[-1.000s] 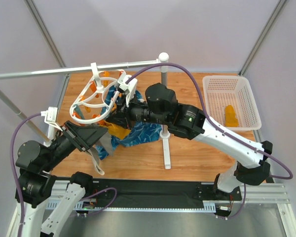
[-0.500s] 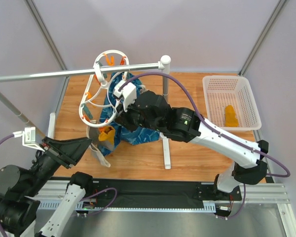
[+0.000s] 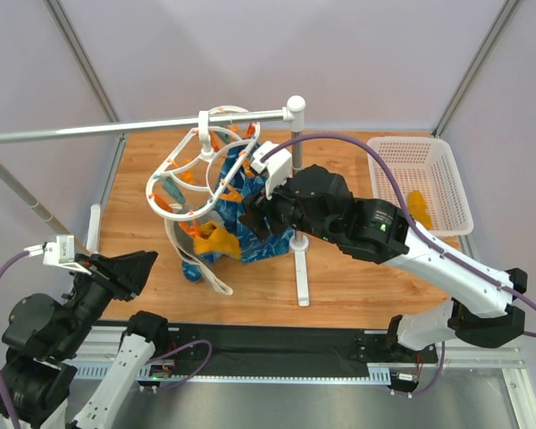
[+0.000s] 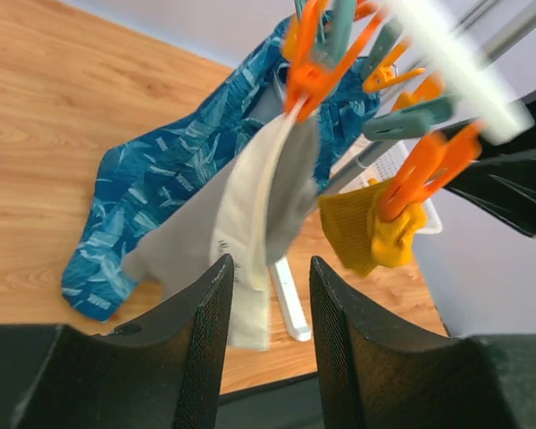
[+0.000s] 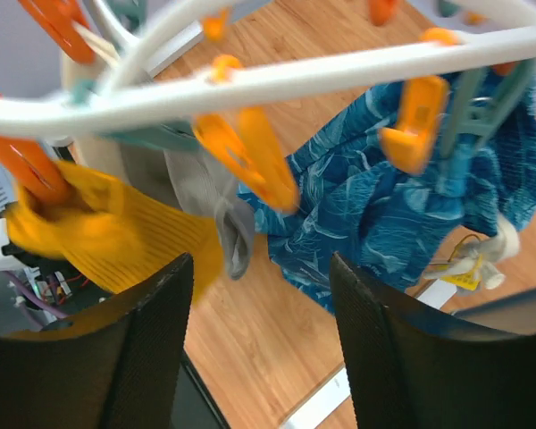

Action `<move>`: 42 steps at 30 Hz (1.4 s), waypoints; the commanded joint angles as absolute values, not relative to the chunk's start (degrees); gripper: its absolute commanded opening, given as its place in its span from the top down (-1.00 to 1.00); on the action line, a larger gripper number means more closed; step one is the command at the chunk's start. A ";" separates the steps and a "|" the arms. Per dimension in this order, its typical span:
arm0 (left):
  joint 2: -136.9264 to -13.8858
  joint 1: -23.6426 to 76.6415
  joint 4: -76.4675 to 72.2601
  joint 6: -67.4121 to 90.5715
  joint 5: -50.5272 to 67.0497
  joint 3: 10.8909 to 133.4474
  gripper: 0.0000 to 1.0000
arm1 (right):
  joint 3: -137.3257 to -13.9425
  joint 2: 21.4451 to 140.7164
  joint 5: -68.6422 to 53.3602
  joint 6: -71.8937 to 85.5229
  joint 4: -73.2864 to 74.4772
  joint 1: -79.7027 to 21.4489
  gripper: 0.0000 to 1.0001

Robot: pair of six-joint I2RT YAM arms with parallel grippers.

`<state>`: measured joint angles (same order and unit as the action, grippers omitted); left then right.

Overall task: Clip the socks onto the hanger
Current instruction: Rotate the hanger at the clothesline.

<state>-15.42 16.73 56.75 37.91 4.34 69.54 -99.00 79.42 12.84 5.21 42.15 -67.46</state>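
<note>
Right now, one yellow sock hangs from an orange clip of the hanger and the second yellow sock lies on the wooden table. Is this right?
Not quite. The second yellow sock lies in the white basket, not on the wooden table; the top external view shows it. The first yellow sock does hang from an orange clip of the hanger.

Your light is bright and even, with only soft shadows on the desk point(image 3: 339, 295). In both wrist views the hanger point(image 5: 277, 80) is smeared by motion blur.
</note>
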 commanded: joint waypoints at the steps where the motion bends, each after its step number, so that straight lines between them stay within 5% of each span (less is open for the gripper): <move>1: -17.49 16.70 53.27 35.07 3.08 67.86 0.07 | -98.79 77.00 11.61 5.71 44.38 -67.24 -0.33; 8: -21.62 16.70 51.59 30.15 0.18 68.20 -0.17 | -97.30 72.35 10.11 8.17 45.36 -67.24 -0.35; 12: -21.36 16.70 52.12 31.55 2.02 68.47 -0.02 | -93.79 70.93 11.42 8.09 40.53 -67.24 -0.24; 16: -18.72 16.70 50.89 32.70 2.11 66.45 -0.08 | -92.55 71.63 8.97 7.65 36.74 -67.24 -0.08; 22: -19.42 16.70 44.58 25.50 11.14 64.08 -0.53 | -91.94 70.23 0.98 9.49 34.81 -67.24 0.00; 27: -23.72 16.70 41.58 21.36 18.19 62.05 -0.61 | -89.56 66.01 -5.36 11.42 32.78 -67.24 -0.01; 30: -24.87 16.70 38.07 21.62 23.89 60.47 -0.54 | -89.47 64.16 -6.33 12.74 33.13 -67.24 -0.01; 34: -24.17 16.70 30.26 27.84 30.05 56.52 0.10 | -89.47 63.37 -6.94 13.88 34.01 -67.24 -0.01; 42: -18.90 16.70 19.89 40.06 33.75 48.35 0.51 | -89.48 63.90 -7.73 15.21 33.58 -67.24 0.01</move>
<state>-20.95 16.73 28.82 33.28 30.52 49.45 -89.10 63.66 -6.28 13.93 35.68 -67.24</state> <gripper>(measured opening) 0.261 0.498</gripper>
